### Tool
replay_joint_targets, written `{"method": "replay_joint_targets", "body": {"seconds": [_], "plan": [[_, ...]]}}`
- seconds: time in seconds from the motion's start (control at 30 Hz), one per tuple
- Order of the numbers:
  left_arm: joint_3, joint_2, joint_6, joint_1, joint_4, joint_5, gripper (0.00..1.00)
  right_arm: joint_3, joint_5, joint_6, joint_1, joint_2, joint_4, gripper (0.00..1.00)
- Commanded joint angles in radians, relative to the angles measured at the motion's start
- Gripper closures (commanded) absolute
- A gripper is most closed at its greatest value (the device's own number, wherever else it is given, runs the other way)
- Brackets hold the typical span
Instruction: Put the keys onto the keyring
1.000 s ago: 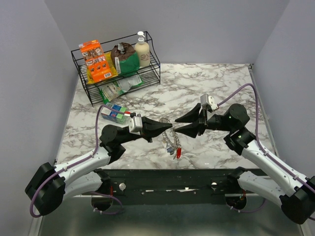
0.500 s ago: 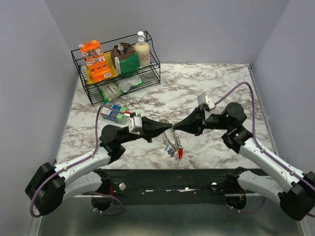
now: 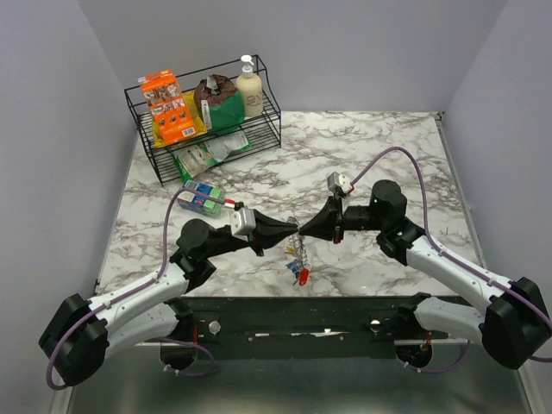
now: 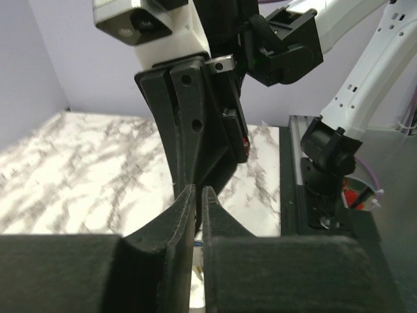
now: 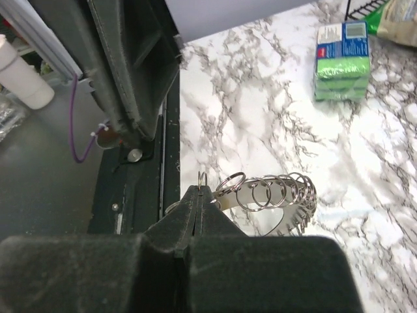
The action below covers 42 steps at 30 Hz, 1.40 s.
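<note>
The keyring (image 3: 297, 248) hangs in the air between my two gripper tips above the near middle of the marble table. Keys dangle under it, the lowest one red (image 3: 304, 276). In the right wrist view the keyring (image 5: 277, 195) is a silver band that carries several small split rings. My right gripper (image 5: 199, 190) is shut on one of those small rings at its end. My left gripper (image 3: 296, 231) faces the right gripper (image 3: 304, 230) tip to tip. In the left wrist view its fingers (image 4: 186, 202) are pressed almost together on the keyring, which is mostly hidden there.
A black wire rack (image 3: 207, 121) with packages and a bottle stands at the back left. A green and blue sponge pack (image 3: 201, 198) lies behind the left arm and also shows in the right wrist view (image 5: 342, 62). The black front rail (image 3: 302, 315) runs below the hanging keys.
My right gripper has moved left and closed on the ring at the left gripper's tip. Both tips and the hanging keys have shifted slightly nearer and to the left.
</note>
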Motion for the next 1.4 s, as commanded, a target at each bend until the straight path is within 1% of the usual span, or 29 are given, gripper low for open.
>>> {"method": "replay_joint_targets", "body": {"seconds": [0.0,0.03,0.07,0.1,0.13,0.17,0.2,0.27,0.33,0.4,0.5,0.57,0.77,1.07,1.37], "plan": [[0.077,-0.061,0.150,-0.001,-0.409,-0.033,0.68,0.021,0.059,-0.071,0.003,0.005,-0.070,0.99],[0.103,-0.066,0.177,-0.001,-0.488,-0.036,0.59,0.026,0.067,-0.088,0.003,0.008,-0.105,1.00],[0.128,-0.063,0.195,-0.001,-0.563,-0.064,0.57,0.034,0.076,-0.098,0.003,0.012,-0.127,1.00],[0.180,-0.057,0.236,-0.001,-0.688,-0.063,0.55,0.041,0.083,-0.105,0.002,0.022,-0.142,1.00],[0.206,-0.040,0.255,-0.001,-0.750,-0.061,0.51,0.043,0.087,-0.117,0.003,0.028,-0.162,1.00],[0.235,-0.024,0.278,-0.001,-0.819,-0.073,0.50,0.043,0.089,-0.121,0.003,0.034,-0.175,1.00],[0.292,-0.012,0.300,-0.001,-0.949,-0.081,0.49,0.038,0.084,-0.121,0.003,0.042,-0.172,1.00],[0.321,0.014,0.355,-0.001,-1.020,-0.090,0.47,0.028,0.080,-0.121,0.003,0.054,-0.173,1.00],[0.332,0.029,0.384,-0.001,-1.050,-0.083,0.45,0.025,0.073,-0.121,0.003,0.062,-0.172,1.00],[0.361,0.055,0.406,-0.001,-1.085,-0.029,0.44,0.025,0.072,-0.150,0.005,0.069,-0.179,1.00],[0.435,0.143,0.468,-0.003,-1.178,0.016,0.44,0.029,0.069,-0.159,0.006,0.075,-0.189,1.00],[0.461,0.189,0.499,-0.003,-1.205,0.046,0.44,0.031,0.061,-0.162,0.008,0.080,-0.193,0.99],[0.496,0.245,0.562,-0.003,-1.199,0.111,0.46,0.032,0.047,-0.168,0.012,0.077,-0.193,1.00],[0.564,0.315,0.608,-0.003,-1.220,0.125,0.53,0.028,0.032,-0.171,0.014,0.085,-0.189,1.00],[0.602,0.370,0.653,-0.003,-1.278,0.134,0.64,0.023,0.034,-0.171,0.016,0.072,-0.184,1.00]]}}
